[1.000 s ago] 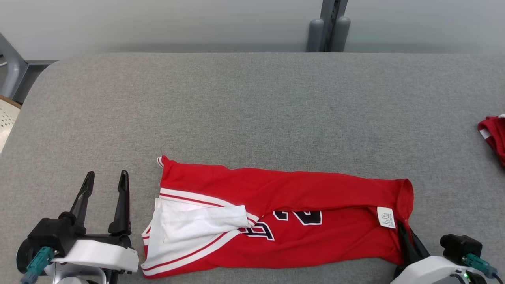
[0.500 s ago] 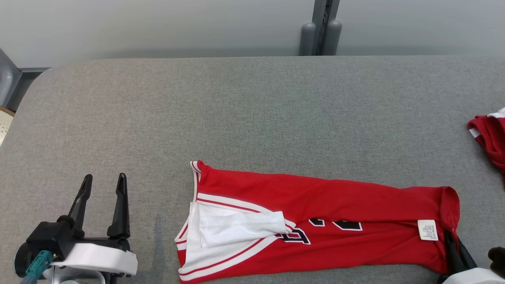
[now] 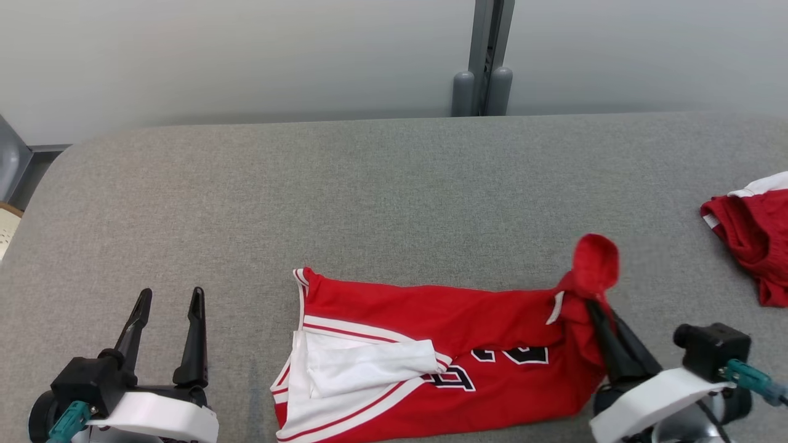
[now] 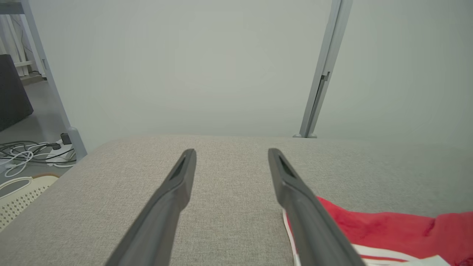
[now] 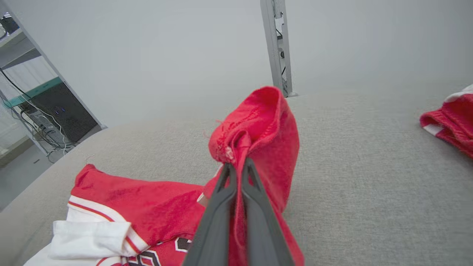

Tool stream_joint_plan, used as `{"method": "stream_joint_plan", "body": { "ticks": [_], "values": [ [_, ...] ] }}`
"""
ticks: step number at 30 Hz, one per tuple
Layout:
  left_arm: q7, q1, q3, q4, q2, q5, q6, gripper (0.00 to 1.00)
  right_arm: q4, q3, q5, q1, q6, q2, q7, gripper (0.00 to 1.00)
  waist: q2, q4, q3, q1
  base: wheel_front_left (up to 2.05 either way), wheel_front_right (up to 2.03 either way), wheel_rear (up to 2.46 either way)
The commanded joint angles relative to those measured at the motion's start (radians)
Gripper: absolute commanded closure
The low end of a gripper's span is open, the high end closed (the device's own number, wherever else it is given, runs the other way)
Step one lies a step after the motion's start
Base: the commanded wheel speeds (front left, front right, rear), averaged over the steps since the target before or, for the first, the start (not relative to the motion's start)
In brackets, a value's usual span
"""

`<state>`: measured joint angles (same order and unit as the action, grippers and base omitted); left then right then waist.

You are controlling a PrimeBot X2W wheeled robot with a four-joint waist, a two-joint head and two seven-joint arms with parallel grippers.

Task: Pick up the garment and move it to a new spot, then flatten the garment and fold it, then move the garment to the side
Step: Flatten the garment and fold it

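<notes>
The garment [image 3: 431, 351] is a red jersey with white trim and dark numbers, folded into a long band near the front of the grey table [image 3: 369, 184]. My right gripper [image 3: 596, 304] is shut on its right end, which stands lifted in a bunch [image 5: 258, 125] above the cloth. The rest of the garment [image 5: 140, 207] still lies on the table. My left gripper [image 3: 169, 298] stands open at the lower left, apart from the jersey's white-trimmed left edge [image 4: 369, 236], with nothing between its fingers.
A second red and white cloth [image 3: 751, 240] lies at the table's right edge, also at the right in the right wrist view [image 5: 449, 122]. A grey post [image 3: 483, 61] rises behind the table. Cables [image 4: 26, 155] lie on the floor to the left.
My right gripper has lifted the garment's right end and carried it leftwards, bunching the band shorter. The head camera has shifted. The left gripper stays open.
</notes>
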<state>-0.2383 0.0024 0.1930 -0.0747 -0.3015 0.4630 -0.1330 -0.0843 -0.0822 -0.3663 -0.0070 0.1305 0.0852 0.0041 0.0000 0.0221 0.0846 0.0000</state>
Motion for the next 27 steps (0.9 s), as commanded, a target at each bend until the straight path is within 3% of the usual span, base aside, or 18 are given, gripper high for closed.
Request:
{"method": "stream_joint_plan", "body": {
  "ticks": [1,5,9,17,27],
  "values": [
    [0.004,0.007,0.003,0.003,-0.007,-0.002,0.001,0.00,0.032,-0.034,-0.014,0.003,0.000,-0.006,0.021,1.00,0.0000,0.003,-0.012,0.0000,0.00,0.00,0.00],
    [0.012,0.010,0.014,0.010,-0.010,-0.006,0.001,0.00,0.079,-0.153,-0.059,-0.028,0.000,-0.021,0.056,1.00,0.0000,0.015,-0.024,0.0000,0.00,0.00,0.00],
    [0.014,0.007,0.020,0.018,-0.013,-0.007,0.000,0.00,0.046,-0.275,-0.140,-0.084,0.000,-0.032,0.047,1.00,0.0000,0.039,-0.019,0.0000,0.00,0.00,0.00],
    [0.012,-0.030,0.036,0.001,-0.008,-0.006,0.018,0.00,-0.126,-0.534,-0.313,-0.245,0.000,-0.031,-0.038,1.00,0.0000,0.105,0.022,0.0000,0.00,0.00,0.00],
    [-0.008,-0.094,0.069,-0.059,0.028,-0.014,0.049,0.00,-0.382,-0.736,-0.503,-0.417,0.000,-0.032,-0.190,1.00,0.0000,0.168,0.077,0.0000,0.00,0.00,0.00]
  ]
}}
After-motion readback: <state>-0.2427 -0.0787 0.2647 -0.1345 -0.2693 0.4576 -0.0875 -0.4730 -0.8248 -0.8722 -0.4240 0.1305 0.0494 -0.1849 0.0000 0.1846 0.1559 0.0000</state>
